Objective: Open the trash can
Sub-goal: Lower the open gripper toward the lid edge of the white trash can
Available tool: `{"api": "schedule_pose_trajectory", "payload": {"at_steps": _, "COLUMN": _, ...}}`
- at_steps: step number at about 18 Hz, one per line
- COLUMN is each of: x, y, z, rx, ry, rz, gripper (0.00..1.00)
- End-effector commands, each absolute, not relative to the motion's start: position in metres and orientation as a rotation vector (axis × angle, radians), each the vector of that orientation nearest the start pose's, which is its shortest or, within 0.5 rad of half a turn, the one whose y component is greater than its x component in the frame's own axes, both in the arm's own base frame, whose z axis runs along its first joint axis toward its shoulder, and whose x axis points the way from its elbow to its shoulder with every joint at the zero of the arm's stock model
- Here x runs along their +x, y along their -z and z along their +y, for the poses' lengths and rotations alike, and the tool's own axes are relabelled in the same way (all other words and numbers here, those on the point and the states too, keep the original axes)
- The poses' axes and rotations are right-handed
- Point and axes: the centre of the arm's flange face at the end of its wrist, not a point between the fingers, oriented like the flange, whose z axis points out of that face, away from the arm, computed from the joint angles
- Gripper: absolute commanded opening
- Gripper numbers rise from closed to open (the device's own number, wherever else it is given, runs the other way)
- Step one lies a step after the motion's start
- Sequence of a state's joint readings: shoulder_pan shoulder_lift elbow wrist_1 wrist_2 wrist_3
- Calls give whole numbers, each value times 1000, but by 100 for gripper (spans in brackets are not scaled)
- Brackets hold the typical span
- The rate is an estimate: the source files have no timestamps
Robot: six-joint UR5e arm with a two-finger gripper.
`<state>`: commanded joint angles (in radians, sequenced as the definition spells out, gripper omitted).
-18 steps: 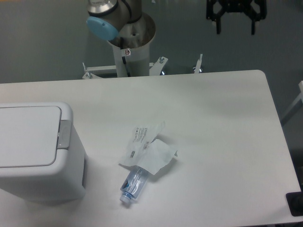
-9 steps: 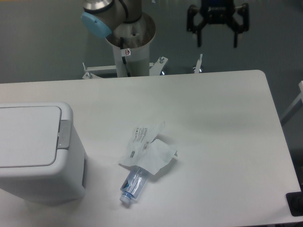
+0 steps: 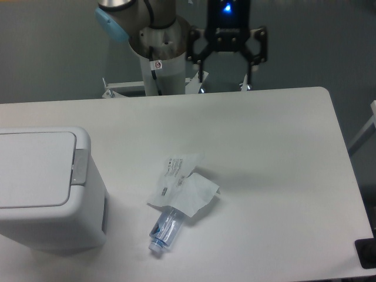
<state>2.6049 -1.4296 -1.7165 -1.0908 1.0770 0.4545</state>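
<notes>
A white table [image 3: 276, 153] fills most of the frame from the middle down. The trash can [image 3: 44, 188], a big boxy white bin with rounded corners, sits at the lower left of the frame and runs off the left edge; its flat lid [image 3: 32, 170] lies shut, and a small grey latch strip [image 3: 80, 167] sits along the lid's right side. The robot arm's base column [image 3: 161, 59] stands at the upper centre-left, behind the table's far edge, with a light blue joint cap [image 3: 108, 22] at the top. Just to its right, at the upper centre, the gripper [image 3: 226, 67] hangs pointing downward above the table's far edge, a blue light glowing on its body, its two black fingers spread wide with nothing between them. It is well apart from the trash can. Near the frame's lower centre lie crumpled white paper sheets [image 3: 182, 188], overlapping the upper end of a small clear plastic bottle [image 3: 164, 232].
</notes>
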Motion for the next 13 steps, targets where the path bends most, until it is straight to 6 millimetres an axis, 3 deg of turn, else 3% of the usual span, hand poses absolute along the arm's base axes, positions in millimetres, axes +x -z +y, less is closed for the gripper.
{"api": "schedule_pose_trajectory", "payload": {"at_steps": 7, "x": -276, "y": -533, "z": 465, "rx": -2347, "ry": 134, "rz": -599, "gripper": 100}}
{"api": "schedule_pose_trajectory", "payload": {"at_steps": 13, "x": -253, "y": -511, "z": 501, "rx": -2424, "ry": 122, "rz": -587, "gripper": 100}}
